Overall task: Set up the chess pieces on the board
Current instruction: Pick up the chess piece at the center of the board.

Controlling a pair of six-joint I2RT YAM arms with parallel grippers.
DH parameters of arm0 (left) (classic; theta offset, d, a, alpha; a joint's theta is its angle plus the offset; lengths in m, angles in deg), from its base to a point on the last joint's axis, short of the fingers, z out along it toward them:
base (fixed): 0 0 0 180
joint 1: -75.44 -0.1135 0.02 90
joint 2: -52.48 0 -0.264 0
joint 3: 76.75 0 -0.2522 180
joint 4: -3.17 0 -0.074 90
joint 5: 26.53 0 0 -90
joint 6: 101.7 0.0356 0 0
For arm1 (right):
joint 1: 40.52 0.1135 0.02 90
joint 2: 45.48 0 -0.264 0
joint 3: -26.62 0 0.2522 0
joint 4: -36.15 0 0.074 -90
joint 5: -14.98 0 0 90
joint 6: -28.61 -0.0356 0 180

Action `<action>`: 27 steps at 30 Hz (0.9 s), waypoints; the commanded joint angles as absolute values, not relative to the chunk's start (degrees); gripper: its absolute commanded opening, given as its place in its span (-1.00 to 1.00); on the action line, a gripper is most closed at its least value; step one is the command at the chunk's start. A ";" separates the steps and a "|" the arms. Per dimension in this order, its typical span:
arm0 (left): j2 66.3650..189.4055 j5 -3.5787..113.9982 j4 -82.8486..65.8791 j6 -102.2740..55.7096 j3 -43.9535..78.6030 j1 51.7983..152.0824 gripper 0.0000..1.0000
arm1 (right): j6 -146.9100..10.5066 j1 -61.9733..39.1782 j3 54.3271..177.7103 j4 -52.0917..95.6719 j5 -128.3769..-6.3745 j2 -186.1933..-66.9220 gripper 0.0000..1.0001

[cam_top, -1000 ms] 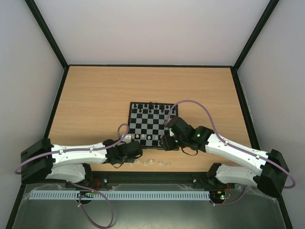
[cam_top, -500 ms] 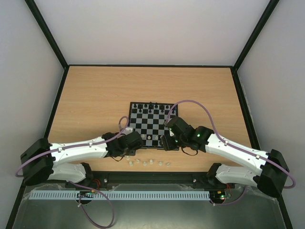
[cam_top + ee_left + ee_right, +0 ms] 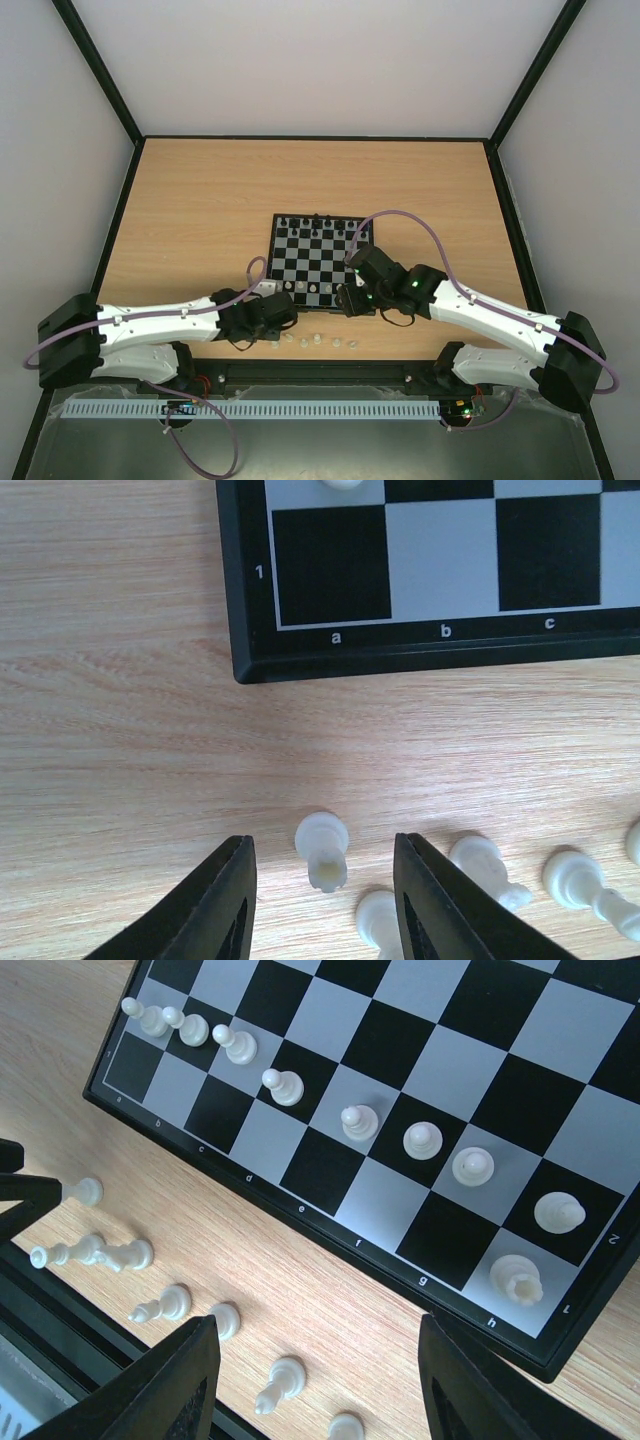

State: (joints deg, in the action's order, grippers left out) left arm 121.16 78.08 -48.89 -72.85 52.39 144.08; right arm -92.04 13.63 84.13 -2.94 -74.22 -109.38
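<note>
The board (image 3: 318, 250) lies mid-table, and its a1 corner (image 3: 300, 630) shows in the left wrist view. Several white chess pieces (image 3: 358, 1120) stand in a row near its front edge, with a rook (image 3: 515, 1278) on the h corner square. More white pieces (image 3: 315, 340) lie loose on the wood in front of the board. My left gripper (image 3: 322, 842) is open low over the table. A small white rook (image 3: 322, 850) stands between the jaws, touching neither finger. My right gripper (image 3: 318, 1335) hangs open above the board's front edge, holding nothing.
Black pieces (image 3: 316, 218) line the board's far edge. Other standing white pieces (image 3: 485, 865) lie just right of my left fingers. A black rail (image 3: 320, 372) runs along the table's near edge, close behind the loose pieces. Bare wood (image 3: 200, 210) stretches to the left of the board and beyond it.
My left gripper has gone from nearly shut to open, while its arm swung toward the board and came back a little. The right arm has not moved.
</note>
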 commanded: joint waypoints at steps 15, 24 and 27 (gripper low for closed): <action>125.47 78.79 -47.67 -75.14 54.45 144.79 -0.37 | -91.96 14.84 83.54 -3.54 -74.92 -109.72 0.11; 125.84 78.07 -47.02 -74.99 54.97 144.79 -0.68 | -92.06 15.35 83.53 -3.52 -75.02 -109.64 0.11; 125.62 78.06 -47.26 -75.02 54.88 144.79 -0.85 | -92.02 15.47 83.45 -3.47 -75.19 -109.55 0.11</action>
State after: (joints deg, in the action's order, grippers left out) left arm 125.36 78.30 -46.34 -74.86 54.07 144.43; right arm -92.04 14.96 84.02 -2.94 -74.46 -109.66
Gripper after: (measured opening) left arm 0.123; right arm 0.555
